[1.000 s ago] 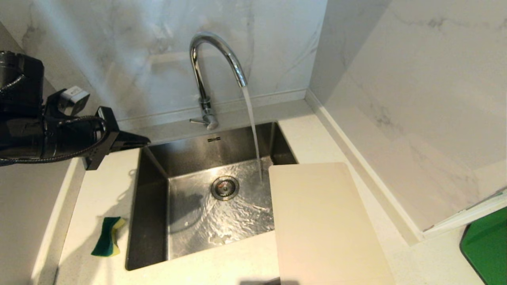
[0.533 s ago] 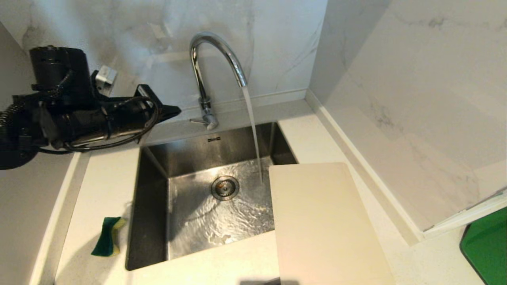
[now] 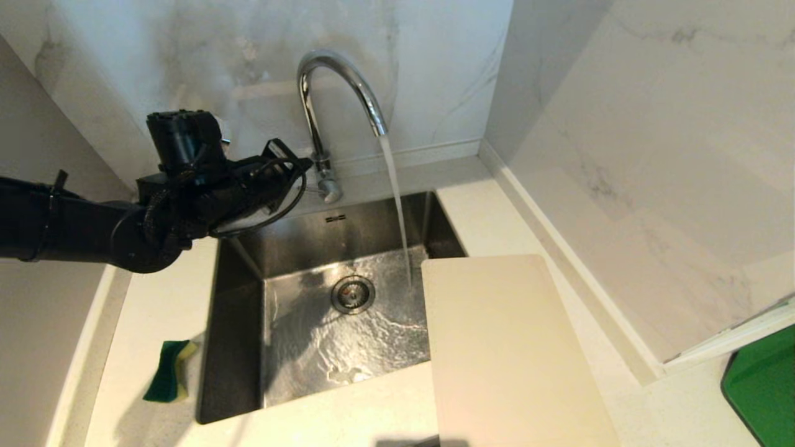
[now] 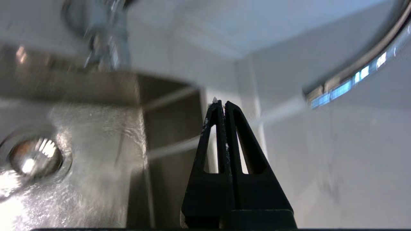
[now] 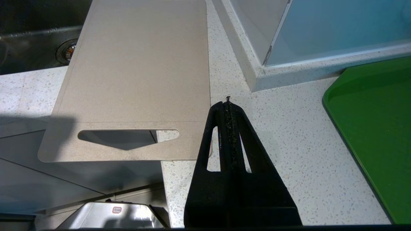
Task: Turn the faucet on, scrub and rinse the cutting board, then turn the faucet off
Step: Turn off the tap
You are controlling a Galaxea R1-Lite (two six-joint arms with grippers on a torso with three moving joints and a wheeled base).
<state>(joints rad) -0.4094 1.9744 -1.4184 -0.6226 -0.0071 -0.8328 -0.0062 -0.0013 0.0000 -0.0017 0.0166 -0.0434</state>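
Water on, board not yet scrubbed.
Left gripper, fingers clenched and empty, is at the faucet base; board lies dry beside the sink; right gripper clenched.

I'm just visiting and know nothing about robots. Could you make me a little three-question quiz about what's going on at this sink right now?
1. True or false: water runs from the faucet.
2. Where does the sponge lie: A in the sink, B on the counter left of it, C on the cutting board?
3. Which gripper is at the faucet's base?

Key: 1 true. 2 B. 3 the left gripper, fingers shut.
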